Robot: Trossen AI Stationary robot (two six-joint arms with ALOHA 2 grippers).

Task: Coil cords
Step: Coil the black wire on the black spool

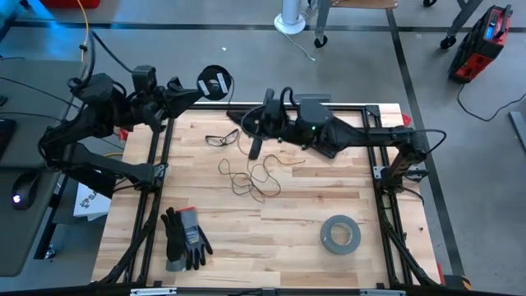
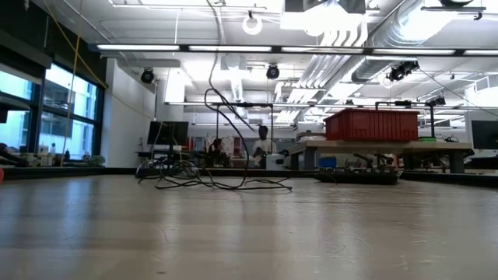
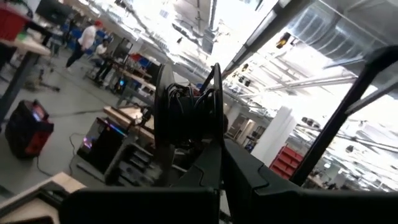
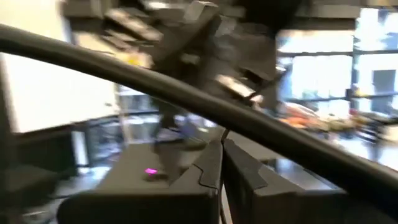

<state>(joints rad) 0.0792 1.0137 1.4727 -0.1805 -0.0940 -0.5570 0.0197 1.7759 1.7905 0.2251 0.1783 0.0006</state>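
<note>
The thin dark cord (image 1: 253,177) lies in loose loops on the wooden table (image 1: 312,197), and in the low view one strand (image 2: 208,85) rises from the loops out of the top of the picture. Its small round black spool (image 1: 215,84) is in my left gripper (image 1: 196,90), held past the table's far edge; it also shows in the left wrist view (image 3: 186,112). My right gripper (image 1: 256,148) points level over the far end of the loops, its fingers together (image 4: 222,163). My left gripper holds the spool at the rim of one flange (image 3: 216,134), pinched between its two fingers, coming level from the table's left side. The spool is lifted clear, with cord wound on its core (image 3: 186,115). My right gripper comes level from the right with its fingers closed on a thin strand of the cord (image 4: 225,133). The cord hangs slack below it, and the rest lies in loops on the table (image 1: 263,187).
Safety glasses (image 1: 222,137) lie left of the right gripper. A pair of dark gloves (image 1: 185,238) lies at the near left and a grey tape roll (image 1: 339,234) at the near right. Black frame rails (image 1: 386,205) run along the table's sides. People stand far behind (image 2: 263,144).
</note>
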